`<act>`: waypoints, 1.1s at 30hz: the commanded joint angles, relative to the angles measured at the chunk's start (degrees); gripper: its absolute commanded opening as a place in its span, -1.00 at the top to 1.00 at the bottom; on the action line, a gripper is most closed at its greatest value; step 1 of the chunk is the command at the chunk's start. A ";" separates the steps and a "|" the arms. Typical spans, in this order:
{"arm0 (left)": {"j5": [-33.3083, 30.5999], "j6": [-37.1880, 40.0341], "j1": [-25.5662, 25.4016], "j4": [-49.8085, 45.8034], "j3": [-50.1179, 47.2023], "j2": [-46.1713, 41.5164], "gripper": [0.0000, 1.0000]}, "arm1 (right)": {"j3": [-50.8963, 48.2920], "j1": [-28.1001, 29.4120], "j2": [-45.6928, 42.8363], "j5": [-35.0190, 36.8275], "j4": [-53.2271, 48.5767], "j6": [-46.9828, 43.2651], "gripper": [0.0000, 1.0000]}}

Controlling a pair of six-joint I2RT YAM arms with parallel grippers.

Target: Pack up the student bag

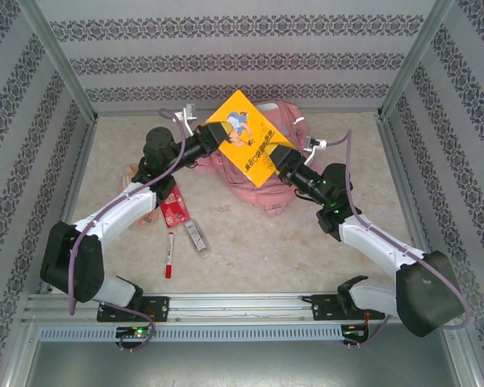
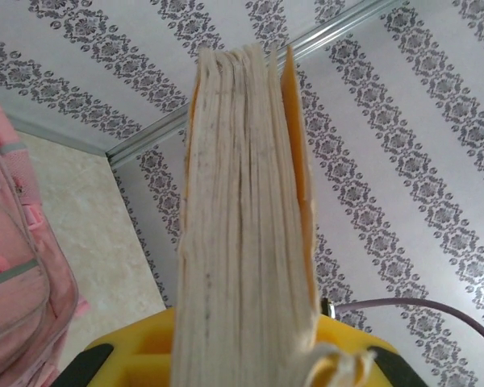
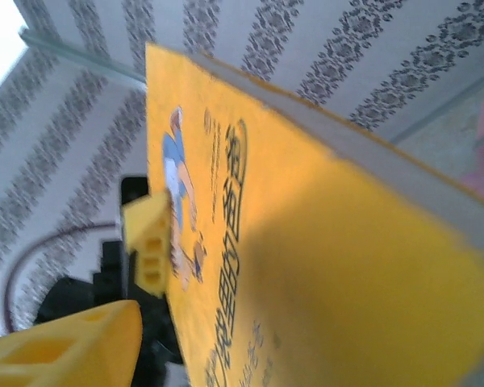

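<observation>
Left gripper [image 1: 213, 139] clamped on corner of yellow book [image 1: 246, 137]. Right gripper [image 1: 281, 161] sat at opposite edge; whether it gripped could not be told. Book hung over student bag [image 1: 254, 193], lying far-centre on table [image 1: 306, 250]. Step judged: two-arm carry or handover. Next called for firm right hold, then bag's opening.

Blurred, seemingly Chinese title on yellow book [image 1: 244, 137]

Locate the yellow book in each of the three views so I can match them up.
Top external: yellow book upper centre, a tilted diamond over the student bag.
Left wrist: centre, edge-on, page edges rising from the bottom.
Right wrist: cover across centre and right, blurred.
Shared landmark: the striped patterned wall behind it.
</observation>
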 commanded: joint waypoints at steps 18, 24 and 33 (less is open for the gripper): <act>-1.53 63.42 -4.40 -37.75 11.73 2.19 -0.28 | 4.66 -14.93 -5.98 8.55 -17.72 3.12 1.00; -12.27 87.06 -13.38 -52.14 21.77 12.75 -0.44 | 4.40 -26.41 -6.06 4.54 -22.64 3.87 1.00; -20.59 86.35 -15.92 -62.56 42.50 33.52 -0.55 | 3.78 -33.48 -8.98 2.89 -33.04 -3.17 1.00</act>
